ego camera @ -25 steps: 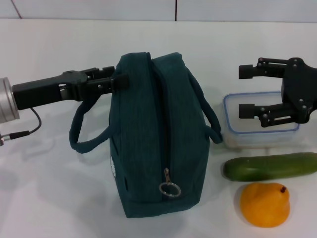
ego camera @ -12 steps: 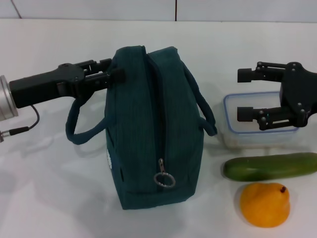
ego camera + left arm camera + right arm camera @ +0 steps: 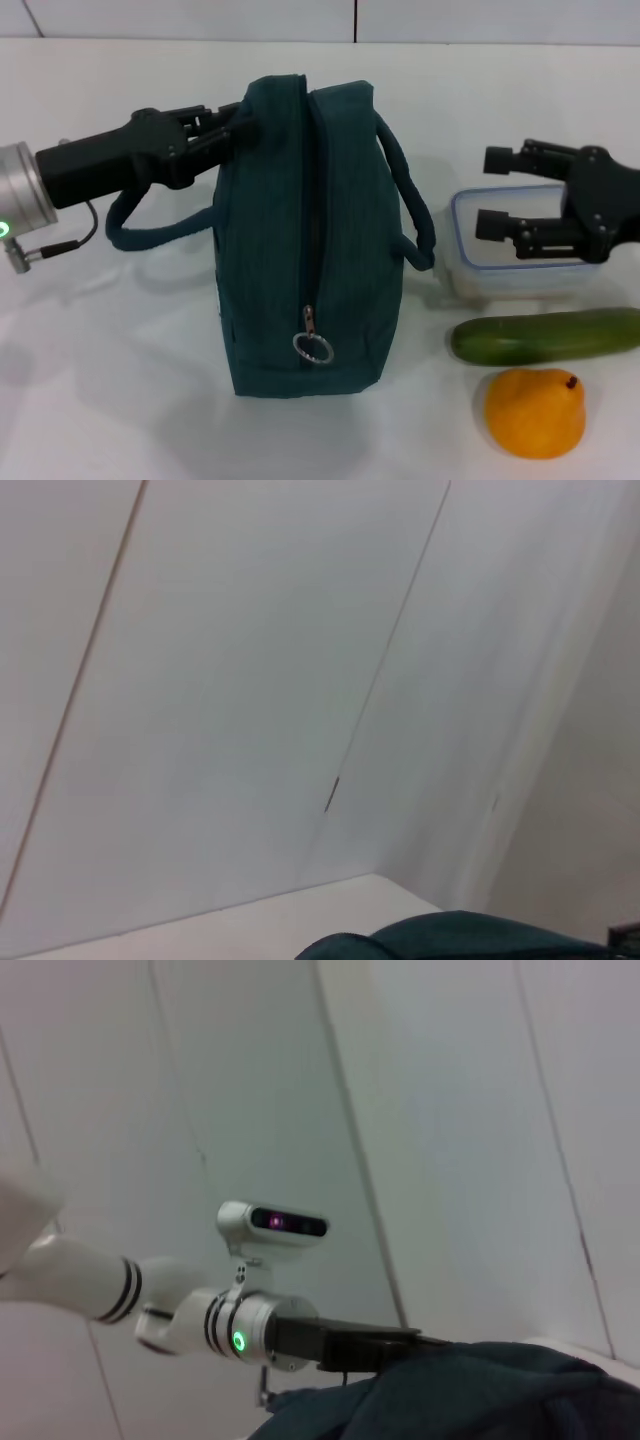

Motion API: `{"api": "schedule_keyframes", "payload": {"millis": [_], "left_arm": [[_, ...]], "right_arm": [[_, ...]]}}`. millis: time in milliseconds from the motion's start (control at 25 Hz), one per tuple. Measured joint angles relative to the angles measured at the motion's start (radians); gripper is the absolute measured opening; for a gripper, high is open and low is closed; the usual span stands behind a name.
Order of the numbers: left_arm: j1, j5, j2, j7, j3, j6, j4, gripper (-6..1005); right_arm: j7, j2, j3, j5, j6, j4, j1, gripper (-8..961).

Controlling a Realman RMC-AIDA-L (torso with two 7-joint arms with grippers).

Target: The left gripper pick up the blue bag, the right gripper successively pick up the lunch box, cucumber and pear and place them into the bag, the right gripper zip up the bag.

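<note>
Worktop (image 3: 100, 400): white and plain, with pale wall panels behind it.
Blue bag (image 3: 300, 240): stands upright in the middle; its long axis and zip line run from the far side toward me, ring pull at the near end, zip open.
My left hand (image 3: 235, 135): reaches in from the left and is closing on the bag's far upper corner, just above the drooping handle.
My right hand (image 3: 497, 192): hovers over the lunch box (image 3: 520, 280), fingers spread apart, pointing at the bag.
Cucumber (image 3: 545, 336): lies crosswise, just in front of the box.
Pear (image 3: 535, 412): nearest me, just in front of the cucumber.
</note>
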Motion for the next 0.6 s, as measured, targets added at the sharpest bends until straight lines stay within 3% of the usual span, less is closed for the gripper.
{"api": "schedule_keyframes", "payload": {"millis": [360, 480, 520, 600], "left_arm": [[-0.006, -0.024, -0.002, 0.097, 0.0, -0.022, 0.043, 230], [0.006, -0.074, -0.004, 0.118, 0.0, -0.035, 0.067, 206], [0.009, -0.09, -0.004, 0.127, 0.0, -0.042, 0.08, 198], [0.013, -0.117, -0.004, 0.153, 0.0, -0.059, 0.111, 182]], "right_arm": [[-0.15, -0.008, 0.021, 0.219, 0.017, 0.234, -0.103, 869], [-0.228, -0.004, 0.085, 0.294, 0.047, 0.358, -0.126, 869], [-0.266, -0.003, 0.14, 0.349, 0.084, 0.469, -0.129, 869], [-0.276, -0.001, 0.166, 0.373, 0.1, 0.524, -0.13, 869]]}}
